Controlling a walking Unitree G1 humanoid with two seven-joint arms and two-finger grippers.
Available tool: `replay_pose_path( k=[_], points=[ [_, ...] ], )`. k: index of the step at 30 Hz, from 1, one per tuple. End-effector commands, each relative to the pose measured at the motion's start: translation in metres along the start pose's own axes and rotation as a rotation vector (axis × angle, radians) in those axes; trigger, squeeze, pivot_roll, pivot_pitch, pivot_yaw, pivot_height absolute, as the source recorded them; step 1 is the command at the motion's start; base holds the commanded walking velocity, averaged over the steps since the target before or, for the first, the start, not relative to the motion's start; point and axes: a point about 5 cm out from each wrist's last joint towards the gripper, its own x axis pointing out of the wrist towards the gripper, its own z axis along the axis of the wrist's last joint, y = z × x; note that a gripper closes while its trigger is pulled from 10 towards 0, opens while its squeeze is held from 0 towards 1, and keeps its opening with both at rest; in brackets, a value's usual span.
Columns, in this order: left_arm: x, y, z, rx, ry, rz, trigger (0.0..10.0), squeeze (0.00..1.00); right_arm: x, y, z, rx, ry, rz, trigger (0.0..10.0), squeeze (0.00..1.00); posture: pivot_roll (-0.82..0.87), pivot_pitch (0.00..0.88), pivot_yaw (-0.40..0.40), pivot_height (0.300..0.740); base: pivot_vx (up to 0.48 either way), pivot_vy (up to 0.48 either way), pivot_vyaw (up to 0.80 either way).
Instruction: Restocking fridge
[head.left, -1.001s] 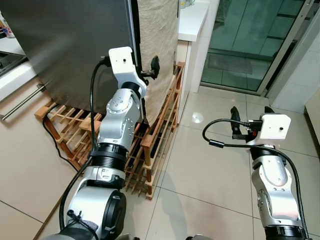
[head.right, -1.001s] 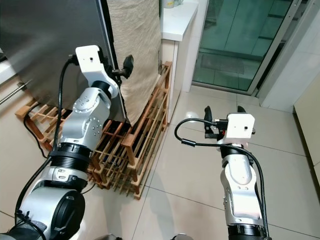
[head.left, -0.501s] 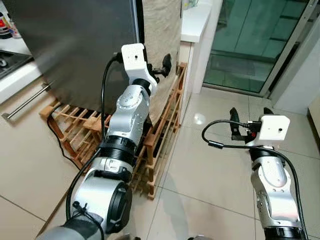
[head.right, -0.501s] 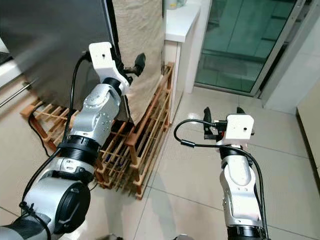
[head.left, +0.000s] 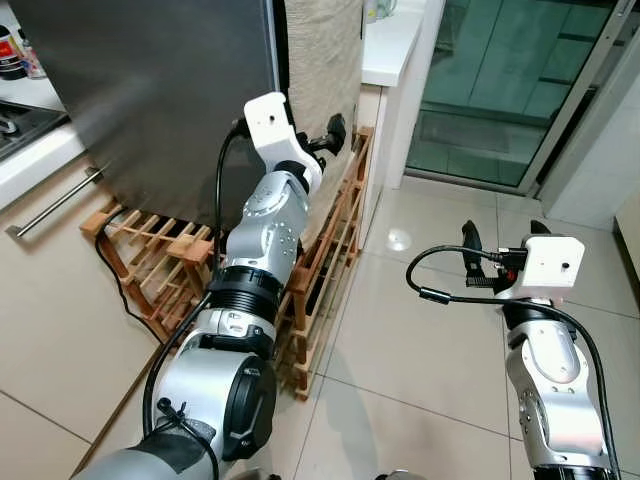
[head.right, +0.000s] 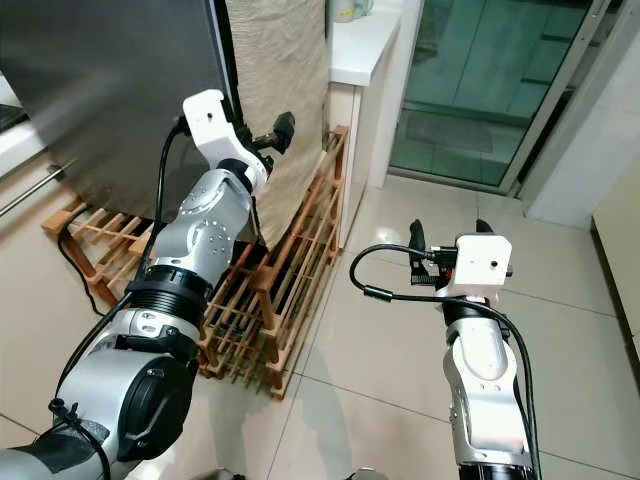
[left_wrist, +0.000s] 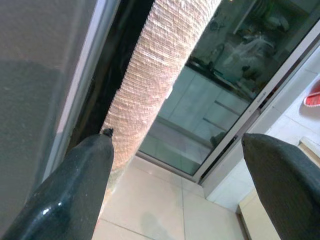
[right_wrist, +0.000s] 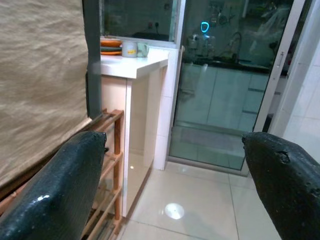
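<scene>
Two end effectors released: left end effector (left_wrist: 175, 165) raised at fridge (head.left: 150, 90) door edge, one fingertip (head.left: 336, 128) just beside woven cloth (head.left: 320, 70); right end effector (right_wrist: 172, 170) low, well apart, over tiled floor (head.left: 400, 330). No legible writing.

no text, labels or numbers legible

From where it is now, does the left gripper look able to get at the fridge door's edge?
Probably yes. The left gripper is open, raised beside the fridge door edge, with nothing between them. The wooden rack sits lower, out of the way.
</scene>
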Motion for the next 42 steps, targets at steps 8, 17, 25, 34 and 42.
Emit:
replay_pose_path(
  k=[8, 17, 25, 34, 42],
  points=[
    [-0.005, -0.012, -0.009, 0.154, -0.027, -0.033, 10.0, 0.00, -0.001, 0.001, 0.003, 0.003, 0.003, 0.008, 10.0, 0.00, -0.15, 0.000, 0.031, 0.727, 0.000, 0.000, 0.00],
    [-0.009, -0.012, -0.006, 0.334, -0.106, -0.049, 10.0, 0.00, -0.001, 0.001, 0.003, 0.003, 0.004, 0.001, 10.0, 0.00, -0.15, 0.000, 0.036, 0.727, 0.000, 0.000, 0.00],
    [-0.020, -0.002, 0.000, 0.306, -0.105, -0.062, 10.0, 0.00, -0.002, -0.001, 0.001, 0.003, 0.008, -0.005, 10.0, 0.00, -0.15, 0.000, 0.039, 0.727, 0.000, 0.000, 0.00],
    [-0.036, 0.023, -0.001, 0.326, -0.071, -0.040, 10.0, 0.00, -0.003, 0.000, -0.002, 0.009, 0.014, -0.011, 10.0, 0.00, -0.13, 0.000, 0.051, 0.727, 0.000, 0.000, 0.00],
    [-0.032, 0.011, -0.005, 0.298, -0.064, -0.061, 10.0, 0.00, -0.002, 0.001, -0.001, 0.006, 0.013, -0.007, 10.0, 0.00, -0.14, 0.000, 0.050, 0.727, 0.000, 0.000, 0.00]
  ],
)
